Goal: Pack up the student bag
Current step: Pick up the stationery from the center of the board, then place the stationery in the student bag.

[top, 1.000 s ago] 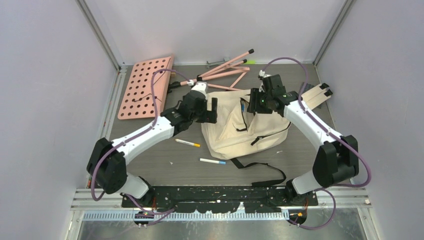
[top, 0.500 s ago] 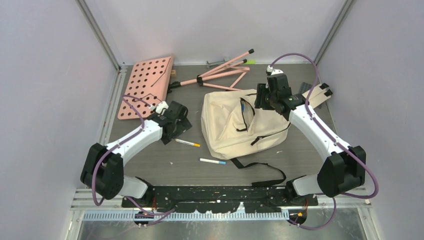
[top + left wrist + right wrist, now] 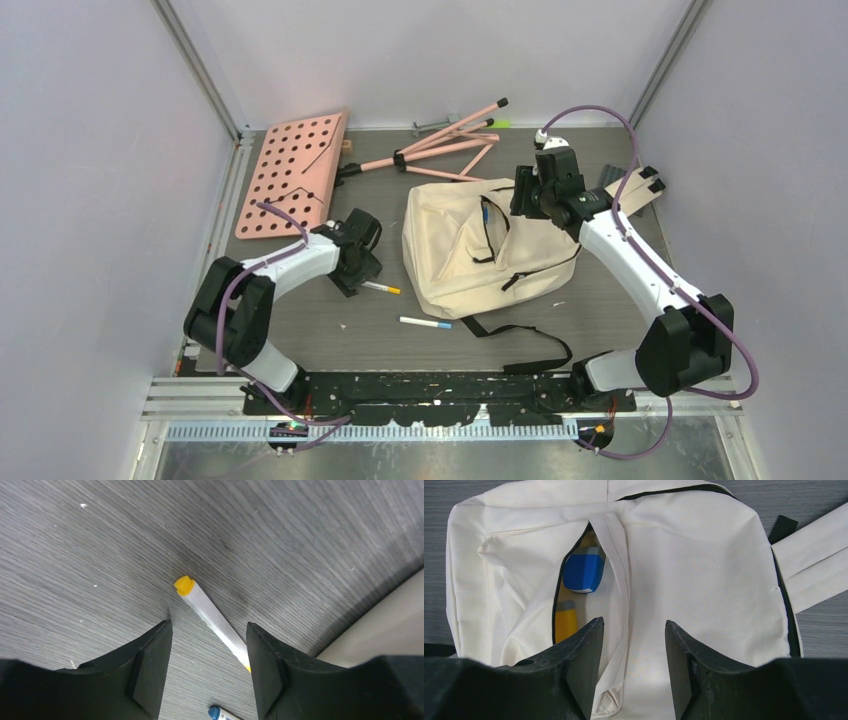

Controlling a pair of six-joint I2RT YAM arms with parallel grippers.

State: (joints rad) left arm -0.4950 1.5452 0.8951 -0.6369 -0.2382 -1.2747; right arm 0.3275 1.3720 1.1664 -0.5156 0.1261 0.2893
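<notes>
The student bag (image 3: 470,250) lies flat mid-table, cream with black zippers, its front pocket unzipped. In the right wrist view the bag (image 3: 704,565) shows a blue item (image 3: 584,570) and a yellow item (image 3: 565,621) inside the pocket. My right gripper (image 3: 520,197) is open and empty over the bag's far edge, as its own view (image 3: 634,625) shows. My left gripper (image 3: 354,272) is open, low over the table left of the bag. A white marker with yellow caps (image 3: 212,620) lies between its jaws (image 3: 208,628), untouched. It also shows in the top view (image 3: 376,287). A blue-capped marker (image 3: 425,323) lies nearer.
A pink perforated board (image 3: 293,175) and pink folding legs (image 3: 445,145) lie at the back. A black strap (image 3: 525,345) trails from the bag toward the front. A beige clip-like piece (image 3: 630,190) sits at the right. The blue marker's tip (image 3: 216,713) shows below my left jaws.
My left arm has pulled away from the bag's left edge, swung left and near, and come down over the yellow-capped marker. My right gripper shifted slightly right, then held still.
</notes>
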